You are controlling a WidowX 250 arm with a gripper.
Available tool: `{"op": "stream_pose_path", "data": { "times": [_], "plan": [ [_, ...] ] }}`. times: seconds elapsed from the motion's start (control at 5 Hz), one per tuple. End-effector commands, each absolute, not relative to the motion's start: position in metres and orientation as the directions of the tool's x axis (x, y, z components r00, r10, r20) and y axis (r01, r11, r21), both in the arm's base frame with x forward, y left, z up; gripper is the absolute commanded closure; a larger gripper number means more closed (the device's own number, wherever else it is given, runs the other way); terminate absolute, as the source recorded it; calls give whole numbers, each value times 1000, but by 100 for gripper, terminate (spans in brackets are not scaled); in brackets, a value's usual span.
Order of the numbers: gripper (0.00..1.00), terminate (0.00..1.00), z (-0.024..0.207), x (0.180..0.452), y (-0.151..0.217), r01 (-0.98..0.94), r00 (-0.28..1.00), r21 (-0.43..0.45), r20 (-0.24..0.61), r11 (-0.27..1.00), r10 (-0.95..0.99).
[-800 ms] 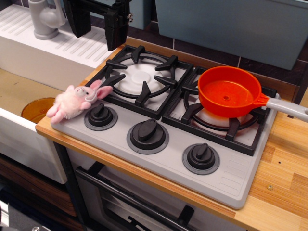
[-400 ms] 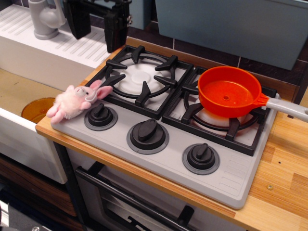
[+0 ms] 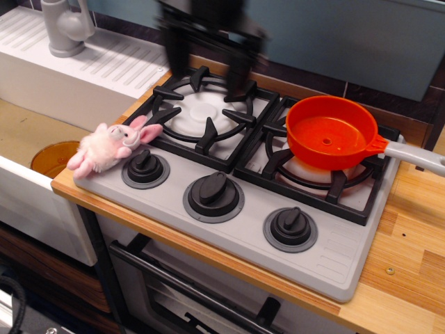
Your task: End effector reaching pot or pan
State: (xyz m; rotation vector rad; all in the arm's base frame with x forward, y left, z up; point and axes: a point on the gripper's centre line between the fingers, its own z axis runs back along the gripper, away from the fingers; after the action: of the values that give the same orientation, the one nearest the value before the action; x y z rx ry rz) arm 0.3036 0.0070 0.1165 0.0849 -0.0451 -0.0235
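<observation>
The orange saucepan [image 3: 328,133] sits on the right rear burner of the toy stove [image 3: 208,229], its light-grey handle [image 3: 419,156] pointing right over the wooden counter. My black gripper [image 3: 207,68] hangs above the back of the left burner [image 3: 204,111], motion-blurred. Its two fingers point down and stand wide apart with nothing between them. It is well left of the pan and higher than it.
A pink plush bunny [image 3: 110,146] lies at the stove's front left corner. An orange-brown bowl [image 3: 54,157] sits in the sink at left. A grey faucet [image 3: 66,28] stands at back left. Three black knobs [image 3: 213,193] line the stove front.
My gripper has moved quickly to the right, from above the sink's drain board to above the left burner, closer to the pan. The pan and bunny have not moved.
</observation>
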Motion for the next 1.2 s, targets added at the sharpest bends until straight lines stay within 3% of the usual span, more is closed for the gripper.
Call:
{"op": "stream_pose_path", "data": {
  "times": [0.0,0.4,1.0],
  "plan": [
    [0,0,112,327,-27,-12,982,112,190,994,-10],
    [0,0,104,349,-53,-54,972,137,233,989,21],
    [0,0,74,369,-40,-17,948,112,317,994,-19]
  ]
}}
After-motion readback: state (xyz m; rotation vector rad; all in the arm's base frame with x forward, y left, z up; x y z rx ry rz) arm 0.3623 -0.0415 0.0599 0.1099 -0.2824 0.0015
